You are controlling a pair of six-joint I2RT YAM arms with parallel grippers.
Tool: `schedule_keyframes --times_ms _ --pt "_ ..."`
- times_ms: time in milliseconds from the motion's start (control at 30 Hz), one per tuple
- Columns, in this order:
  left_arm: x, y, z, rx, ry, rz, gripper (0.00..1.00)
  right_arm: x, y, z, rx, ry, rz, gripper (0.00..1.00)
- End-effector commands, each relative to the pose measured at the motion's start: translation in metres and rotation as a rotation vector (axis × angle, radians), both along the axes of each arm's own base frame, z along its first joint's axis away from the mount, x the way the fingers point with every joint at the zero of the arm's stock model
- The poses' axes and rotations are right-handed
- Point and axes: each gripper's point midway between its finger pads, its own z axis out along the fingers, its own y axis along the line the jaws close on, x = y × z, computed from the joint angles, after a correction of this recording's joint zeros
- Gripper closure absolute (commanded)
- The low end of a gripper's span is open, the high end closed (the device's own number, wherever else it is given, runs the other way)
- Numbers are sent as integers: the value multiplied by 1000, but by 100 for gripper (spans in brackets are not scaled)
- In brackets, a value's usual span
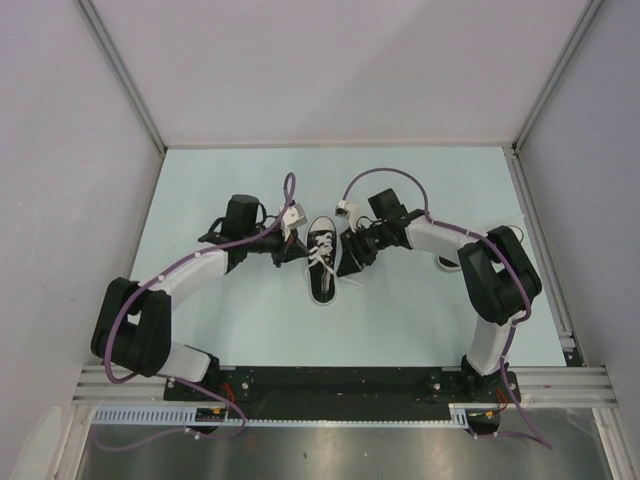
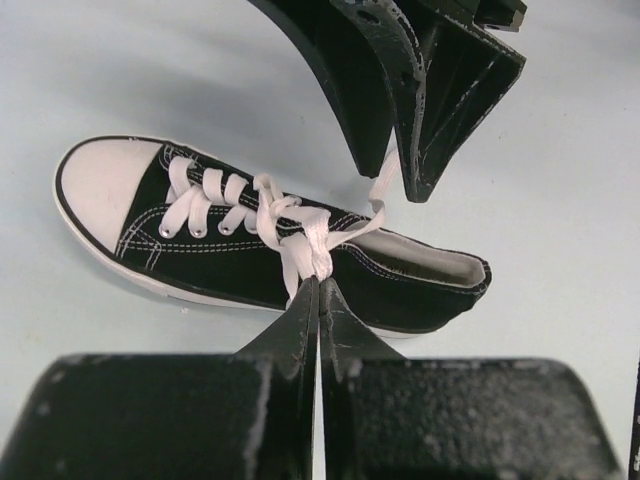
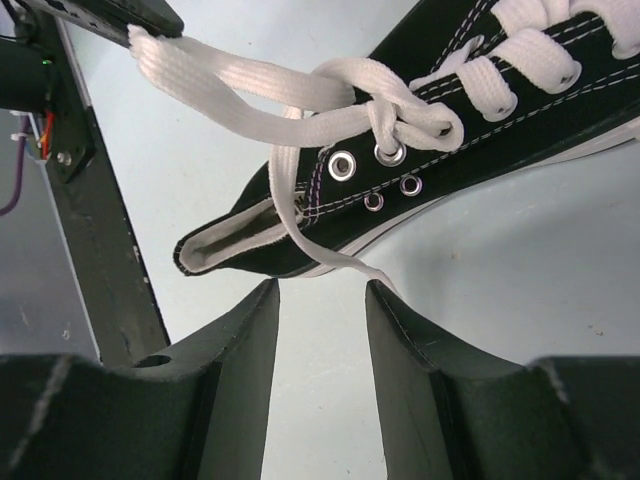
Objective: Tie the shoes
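Note:
One of the shoes [image 1: 322,265], black canvas with a white toe cap, stands upright mid-table between both arms. In the left wrist view the shoe [image 2: 200,265] points its toe left. My left gripper [image 2: 318,282] is shut on a strand of white lace [image 2: 305,240] just above the shoe's side, pulling it taut. My right gripper [image 3: 320,290] stands open close to the heel opening of the shoe [image 3: 480,130], nothing between its fingers. A loose lace end [image 3: 330,255] drapes from the eyelets to the tip of its right finger. A loose knot sits at the top eyelets.
The pale table [image 1: 420,180] is enclosed by white walls with aluminium frame posts. A black base rail [image 1: 340,385] carrying both arms runs along the near edge. Purple cables loop over each wrist.

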Motion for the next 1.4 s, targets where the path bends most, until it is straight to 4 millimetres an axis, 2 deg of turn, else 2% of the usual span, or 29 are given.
schedule_keyframes --times_ms 0,267,567,800,1067,1233,1367 --pt "-4 4 6 -17 -2 12 100 12 3 11 2 -109 -19 55" --pt "-8 11 -16 56 66 19 100 12 10 8 21 -107 -8 54" --pt "-5 14 -24 76 88 46 100 6 18 9 55 -94 27 55" --pt "1 15 -31 97 129 76 100 -7 22 12 80 -80 78 56" --pt "5 20 -44 147 177 110 100 -6 21 -1 44 -82 76 58" --pt "6 20 -46 152 181 104 100 -4 20 -4 30 -96 73 64" --pt "6 19 -47 151 185 104 100 -2 19 -5 24 -99 66 79"
